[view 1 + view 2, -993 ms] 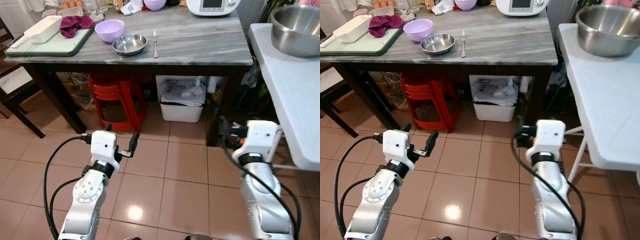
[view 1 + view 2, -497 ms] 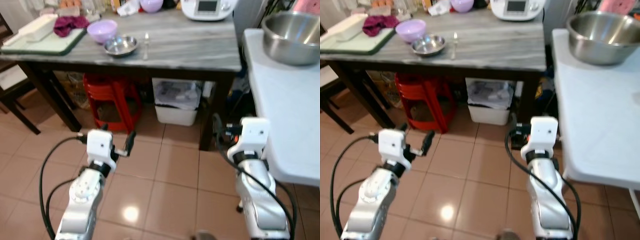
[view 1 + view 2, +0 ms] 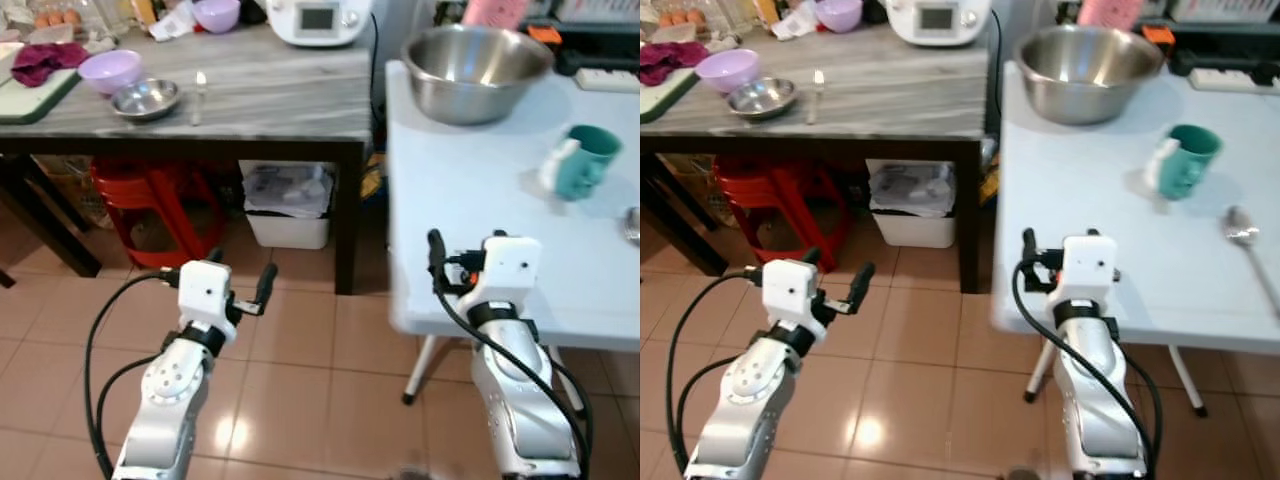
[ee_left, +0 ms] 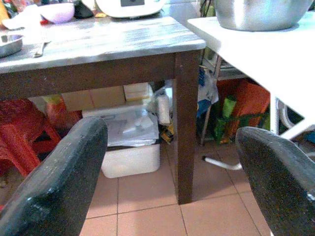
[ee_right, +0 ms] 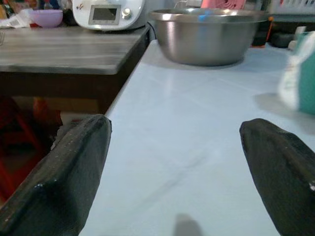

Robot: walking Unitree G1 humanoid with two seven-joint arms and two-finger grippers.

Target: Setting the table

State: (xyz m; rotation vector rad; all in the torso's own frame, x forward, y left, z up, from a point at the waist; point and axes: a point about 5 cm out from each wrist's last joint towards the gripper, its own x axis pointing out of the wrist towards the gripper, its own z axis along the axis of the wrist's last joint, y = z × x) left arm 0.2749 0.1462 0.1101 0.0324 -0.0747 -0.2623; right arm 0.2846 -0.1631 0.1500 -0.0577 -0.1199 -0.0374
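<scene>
Step in hand, as judged: approach and pick-out, w/ nothing gripped yet. Two benches are seen. On the grey bench (image 3: pixel 280 95) at far left lie a steel dish (image 3: pixel 146 98), a fork (image 3: pixel 199 82) just right of it, a purple bowl (image 3: pixel 109 69) just beyond the dish, and a white appliance (image 3: pixel 318 18) at the far edge. On the white bench (image 3: pixel 480 210) at right stand a big steel bowl (image 3: pixel 474 58) at the far end, a teal mug (image 3: pixel 584 160) near the middle, and a spoon (image 3: pixel 1241 228) toward the right edge.

The left gripper (image 3: pixel 240 285) is held at about bench height over the tiled floor (image 3: pixel 300 350), well short of the grey bench; its jaws are spread wide, empty. The right gripper (image 5: pixel 177 167) is held at the near edge of the white bench, jaws likewise spread and empty, pointed toward the big bowl and mug.

Next move, prob.: the right arm is best placed for the mug or spoon, so a reach across the white bench is called for. The spoon lies flat, so a low, careful pinch would be needed. The dish and fork are too far for the left arm w/o a step closer.
</scene>
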